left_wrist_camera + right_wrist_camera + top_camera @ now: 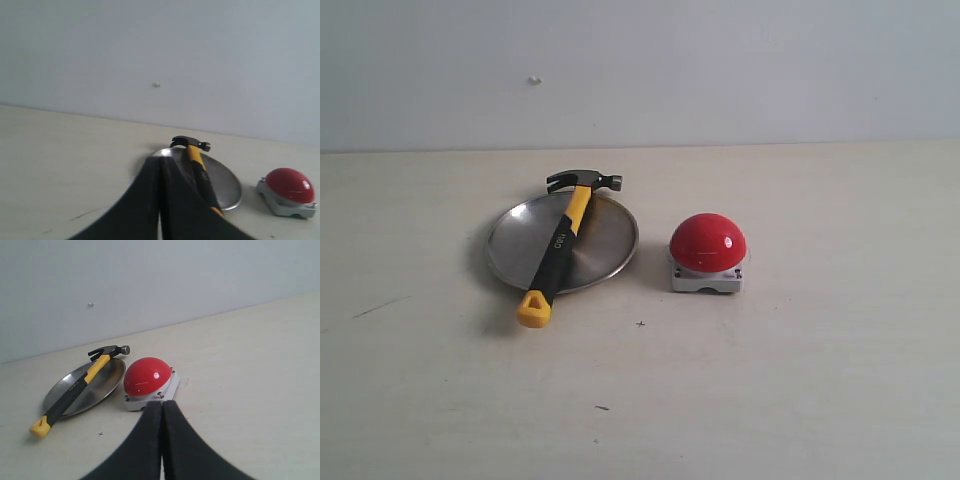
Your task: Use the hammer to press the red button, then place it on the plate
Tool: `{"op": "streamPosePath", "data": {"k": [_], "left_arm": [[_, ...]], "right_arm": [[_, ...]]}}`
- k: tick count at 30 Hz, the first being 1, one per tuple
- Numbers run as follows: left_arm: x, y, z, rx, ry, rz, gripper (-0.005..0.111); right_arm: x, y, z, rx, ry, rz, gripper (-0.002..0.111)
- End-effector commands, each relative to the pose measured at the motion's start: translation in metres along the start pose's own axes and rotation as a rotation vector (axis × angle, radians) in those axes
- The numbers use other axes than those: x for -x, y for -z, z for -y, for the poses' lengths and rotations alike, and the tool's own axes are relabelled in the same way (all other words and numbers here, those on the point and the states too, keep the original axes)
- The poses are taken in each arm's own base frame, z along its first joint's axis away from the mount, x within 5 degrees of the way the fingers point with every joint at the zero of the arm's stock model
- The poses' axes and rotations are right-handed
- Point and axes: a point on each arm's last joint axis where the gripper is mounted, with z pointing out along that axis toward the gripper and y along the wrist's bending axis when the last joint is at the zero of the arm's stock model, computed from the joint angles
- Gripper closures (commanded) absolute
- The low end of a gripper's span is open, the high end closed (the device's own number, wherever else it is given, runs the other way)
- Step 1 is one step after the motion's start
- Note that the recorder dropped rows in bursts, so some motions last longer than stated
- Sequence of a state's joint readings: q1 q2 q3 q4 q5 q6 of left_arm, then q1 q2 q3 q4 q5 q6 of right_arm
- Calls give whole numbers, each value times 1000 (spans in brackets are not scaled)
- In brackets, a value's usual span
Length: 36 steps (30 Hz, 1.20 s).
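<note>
We see a pale counter point(800, 400) with a few small dark marks; directly on it sit the plate point(610, 245) and, just beside it, the red button point(708, 243).

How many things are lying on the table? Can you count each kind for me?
hammer: 1
button: 1
plate: 1
Total: 3
</note>
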<state>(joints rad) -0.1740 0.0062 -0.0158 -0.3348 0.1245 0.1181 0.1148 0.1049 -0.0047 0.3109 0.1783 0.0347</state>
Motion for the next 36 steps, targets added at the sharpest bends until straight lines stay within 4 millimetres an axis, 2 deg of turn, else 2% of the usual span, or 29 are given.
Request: {"op": "streamPosePath", "data": {"k": [1,9,12,16,36], "left_arm": [[2,0,-4,32,-74,61,107],[1,0,-5,51,-210,52,107],[-1,0,-6,60,-222,25,107],[-5,0,-9,91,-324,-28,107],[-5,0,-9,91,-329,-28,107]], "right_arm": [[-2,0,1,-1,10,-6,108],[-2,0,1,-1,10,-6,108],[-2,0,1,-1,10,-6,108],[-2,0,1,-1,10,-6,108],[1,4,-1,17,36,41,108]]}}
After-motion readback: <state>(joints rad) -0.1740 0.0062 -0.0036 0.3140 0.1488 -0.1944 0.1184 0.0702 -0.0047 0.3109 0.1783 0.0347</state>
